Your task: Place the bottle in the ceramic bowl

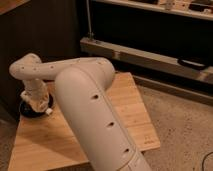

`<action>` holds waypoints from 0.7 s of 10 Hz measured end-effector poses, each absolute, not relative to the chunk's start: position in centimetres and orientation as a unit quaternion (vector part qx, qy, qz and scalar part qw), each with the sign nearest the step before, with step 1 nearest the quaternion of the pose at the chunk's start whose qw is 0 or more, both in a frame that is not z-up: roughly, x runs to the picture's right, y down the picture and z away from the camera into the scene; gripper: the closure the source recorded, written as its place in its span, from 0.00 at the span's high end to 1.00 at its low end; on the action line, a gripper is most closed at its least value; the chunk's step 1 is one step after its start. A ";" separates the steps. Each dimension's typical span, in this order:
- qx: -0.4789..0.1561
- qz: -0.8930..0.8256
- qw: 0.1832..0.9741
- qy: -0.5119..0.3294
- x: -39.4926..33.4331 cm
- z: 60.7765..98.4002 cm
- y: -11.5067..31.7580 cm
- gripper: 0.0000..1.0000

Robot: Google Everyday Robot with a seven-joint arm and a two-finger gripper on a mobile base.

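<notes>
The ceramic bowl (29,110) is a glossy black round dish at the left edge of the wooden table (125,107). It is partly hidden behind my gripper. My gripper (40,104) hangs down from the white wrist, directly over the bowl's middle. A small whitish end (48,111) sticks out at the gripper's lower right, by the bowl's right rim. It may be the bottle, but I cannot tell. The rest of the bottle is hidden.
My large white arm (95,110) crosses the table from the lower right and hides much of it. A dark wall stands behind the table on the left. A low metal shelf rail (150,57) runs along the back, above speckled floor (185,130) on the right.
</notes>
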State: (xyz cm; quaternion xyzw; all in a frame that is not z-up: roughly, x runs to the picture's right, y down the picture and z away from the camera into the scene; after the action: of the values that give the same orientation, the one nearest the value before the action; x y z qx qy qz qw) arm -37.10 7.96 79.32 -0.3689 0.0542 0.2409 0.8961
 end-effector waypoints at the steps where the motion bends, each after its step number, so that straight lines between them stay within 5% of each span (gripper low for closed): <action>1: -0.379 0.225 0.896 0.055 -38.3 79.8 8.6 0.00; 3: -0.395 0.212 0.891 0.070 -38.6 80.9 9.5 0.07; 7: -0.397 0.225 0.885 0.087 -37.6 81.3 9.9 0.45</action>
State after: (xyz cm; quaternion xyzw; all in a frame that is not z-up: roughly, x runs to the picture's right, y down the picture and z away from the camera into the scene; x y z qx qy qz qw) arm -37.61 9.92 81.27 -0.3973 0.0865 0.2250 0.8855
